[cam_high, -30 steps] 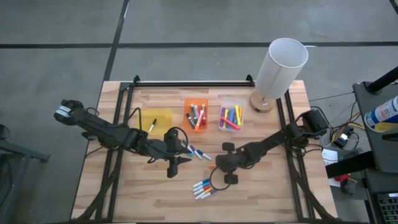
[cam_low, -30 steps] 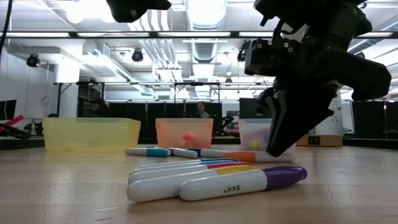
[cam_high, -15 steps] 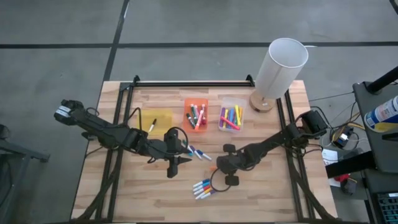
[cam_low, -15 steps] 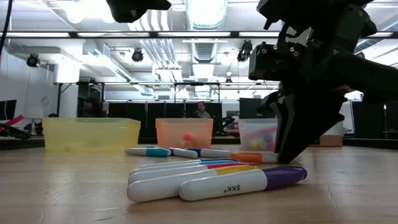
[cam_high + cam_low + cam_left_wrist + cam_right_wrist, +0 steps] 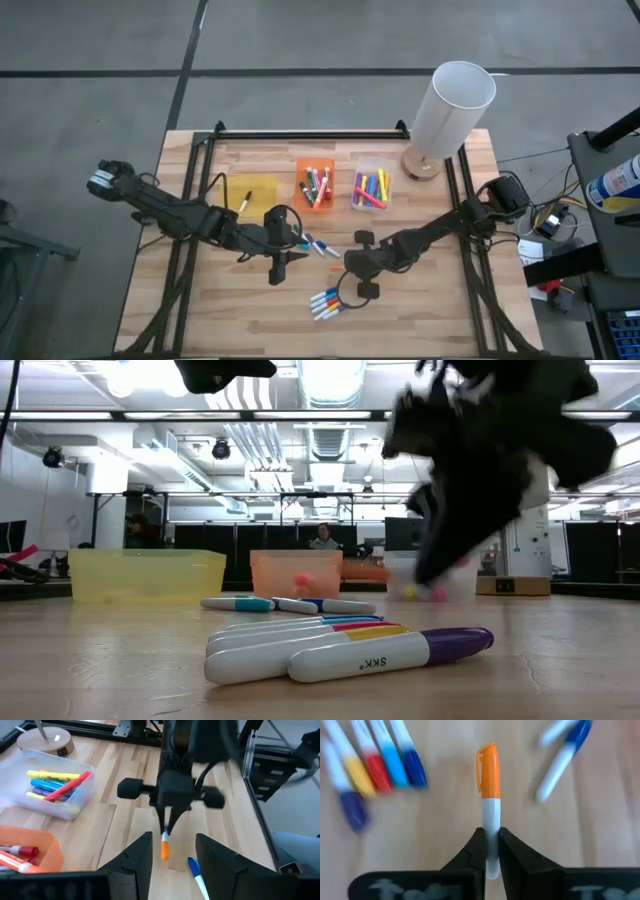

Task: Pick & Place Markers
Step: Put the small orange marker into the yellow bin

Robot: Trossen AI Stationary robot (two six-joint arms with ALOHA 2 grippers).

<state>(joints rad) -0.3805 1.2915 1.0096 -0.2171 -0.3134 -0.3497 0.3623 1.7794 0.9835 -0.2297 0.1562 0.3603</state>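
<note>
— so, what's the right gripper got?
— an orange-capped marker — fingers pinched on its white barrel, raised just above the table.
— and the left gripper?
— parted, holding nothing, hovering near loose markers.

You are looking at a light wooden slatted table on a grey concrete floor crossed by dark seams. Beyond the table's far edge, a large room opens with a white ceiling hung with long bright light strips and ducts; dark desks stand right.
</note>
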